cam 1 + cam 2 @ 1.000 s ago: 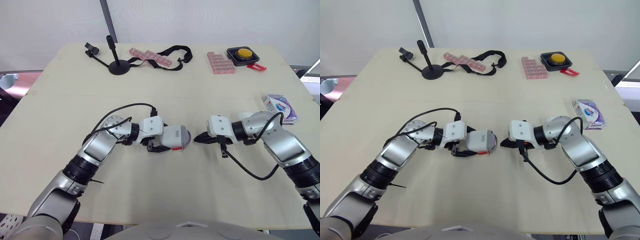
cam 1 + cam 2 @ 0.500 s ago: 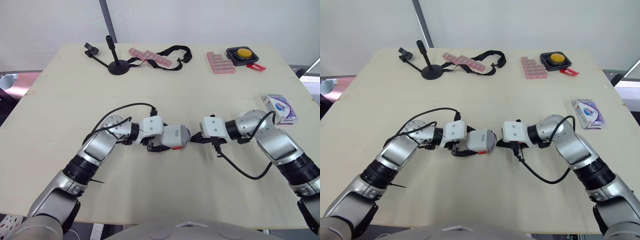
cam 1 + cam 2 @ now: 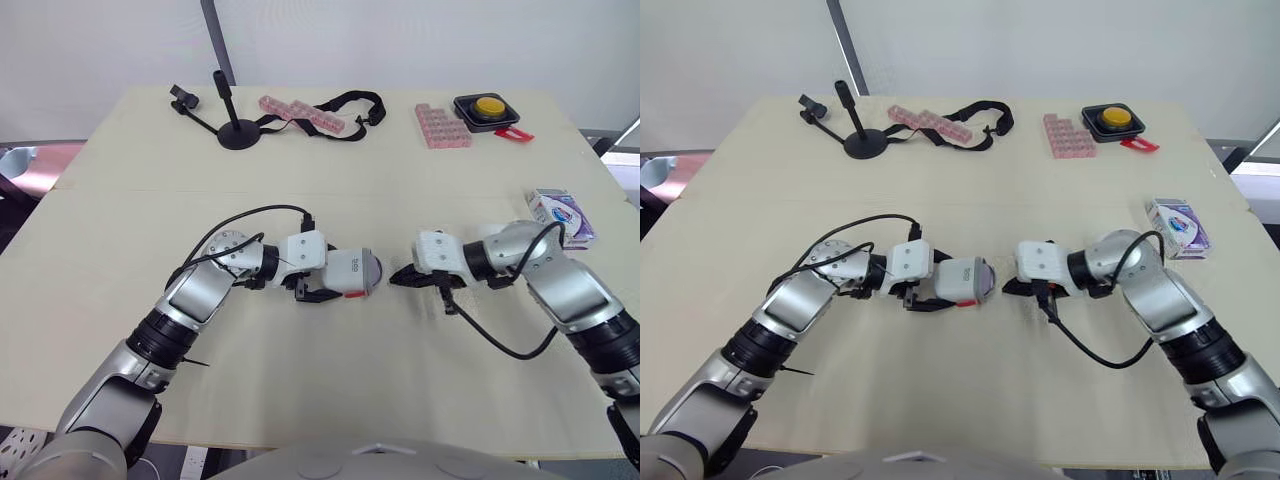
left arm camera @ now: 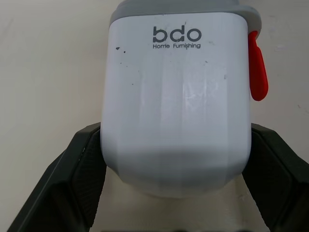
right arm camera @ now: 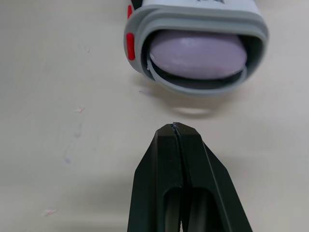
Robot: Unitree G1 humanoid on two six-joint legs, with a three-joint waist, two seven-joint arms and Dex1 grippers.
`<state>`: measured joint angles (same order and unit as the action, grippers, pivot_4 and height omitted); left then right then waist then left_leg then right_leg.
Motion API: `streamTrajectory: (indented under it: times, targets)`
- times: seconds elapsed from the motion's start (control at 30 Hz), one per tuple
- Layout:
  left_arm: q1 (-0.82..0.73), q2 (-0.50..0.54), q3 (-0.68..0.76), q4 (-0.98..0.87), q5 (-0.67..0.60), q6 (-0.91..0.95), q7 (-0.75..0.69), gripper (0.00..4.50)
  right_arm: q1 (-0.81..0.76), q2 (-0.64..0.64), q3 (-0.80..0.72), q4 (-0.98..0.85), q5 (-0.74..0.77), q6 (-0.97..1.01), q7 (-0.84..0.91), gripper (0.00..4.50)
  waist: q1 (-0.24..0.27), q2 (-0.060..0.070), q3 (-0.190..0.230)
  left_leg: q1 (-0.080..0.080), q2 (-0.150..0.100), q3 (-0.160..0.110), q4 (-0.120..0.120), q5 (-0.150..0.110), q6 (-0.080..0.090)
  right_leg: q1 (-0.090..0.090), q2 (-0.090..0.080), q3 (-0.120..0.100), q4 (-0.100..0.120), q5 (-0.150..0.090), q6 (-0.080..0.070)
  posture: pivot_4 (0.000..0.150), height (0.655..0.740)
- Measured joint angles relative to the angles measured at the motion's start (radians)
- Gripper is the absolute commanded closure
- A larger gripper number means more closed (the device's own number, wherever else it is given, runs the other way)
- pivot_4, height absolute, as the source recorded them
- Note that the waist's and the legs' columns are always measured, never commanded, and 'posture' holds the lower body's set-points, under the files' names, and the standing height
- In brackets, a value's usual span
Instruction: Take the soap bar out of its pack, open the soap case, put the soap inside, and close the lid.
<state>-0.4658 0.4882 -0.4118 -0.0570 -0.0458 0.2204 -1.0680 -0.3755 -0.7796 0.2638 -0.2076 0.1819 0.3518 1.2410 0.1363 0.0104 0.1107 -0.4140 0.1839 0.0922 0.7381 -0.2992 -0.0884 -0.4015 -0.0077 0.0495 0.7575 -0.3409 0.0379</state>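
Bright, even light falls from above on the pale surface (image 3: 330, 400). Shadows are soft and short: a faint one lies on the surface just beside the soap case (image 5: 193, 17). A weak sheen shows on its white shell.

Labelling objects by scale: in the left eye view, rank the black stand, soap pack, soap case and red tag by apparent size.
1. black stand
2. soap pack and soap case, about alike
3. red tag

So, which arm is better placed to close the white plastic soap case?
Right, probably. The left gripper clamps the white plastic soap case; the right gripper is free, shut, pointing at its open end, where the lilac soap bar shows.
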Motion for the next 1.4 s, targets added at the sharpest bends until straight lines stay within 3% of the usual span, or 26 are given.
streamTrajectory:
  times: [0.07, 0.2, 0.43, 0.53, 0.8, 1.4]
  targets:
    - [0.009, 0.001, 0.007, 0.0, 0.0, -0.038, 0.008, 0.77, 0.047, -0.008, -0.084, -0.013, 0.086, 0.093, -0.007, 4.48, 0.002, 0.0, 0.0, -0.001, 0.0, 0.0, 0.0, 0.0, 0.0, 0.001, 0.0, 0.0, -0.001, 0.0, 0.0, 0.15, 0.7096]
    - [0.032, 0.003, 0.026, 0.002, 0.0, -0.111, 0.029, 0.77, 0.098, -0.014, -0.197, -0.029, 0.241, 0.295, -0.026, 3.42, 0.001, 0.0, 0.0, -0.001, 0.0, 0.0, 0.0, 0.0, 0.0, 0.003, 0.0, 0.0, -0.001, 0.0, 0.0, 0.15, 0.7096]
    - [0.08, -0.006, 0.047, 0.005, 0.039, -0.362, 0.117, 0.77, 0.108, 0.053, -0.324, -0.097, 0.572, 0.872, -0.212, 0.84, 0.002, 0.001, 0.0, 0.005, 0.0, 0.0, -0.002, 0.0, 0.0, 0.007, 0.0, -0.001, -0.004, 0.0, 0.0, 0.15, 0.7096]
    - [0.092, -0.01, 0.049, 0.007, 0.062, -0.424, 0.152, 0.77, 0.095, 0.126, -0.375, -0.101, 0.633, 0.971, -0.297, 0.06, 0.003, 0.001, 0.0, 0.005, 0.0, 0.0, -0.003, 0.0, 0.0, 0.007, -0.001, -0.001, -0.004, 0.0, 0.0, 0.15, 0.7096]
    - [0.133, -0.014, 0.049, 0.023, 0.139, -0.553, 0.235, 0.77, 0.052, 0.311, -0.527, -0.103, 0.761, 1.182, -0.499, 0.06, 0.005, 0.002, -0.001, 0.006, 0.0, 0.0, -0.003, 0.0, 0.0, 0.005, -0.002, -0.002, -0.003, 0.0, 0.0, 0.15, 0.7096]
    - [0.138, -0.043, 0.048, 0.026, 0.152, -0.526, 0.251, 0.77, 0.024, 0.414, -0.478, -0.123, 0.788, 1.163, -0.651, 0.06, 0.001, 0.002, -0.001, 0.005, 0.0, 0.0, -0.003, 0.0, 0.0, 0.004, -0.005, -0.003, -0.003, 0.0, 0.0, 0.15, 0.7096]
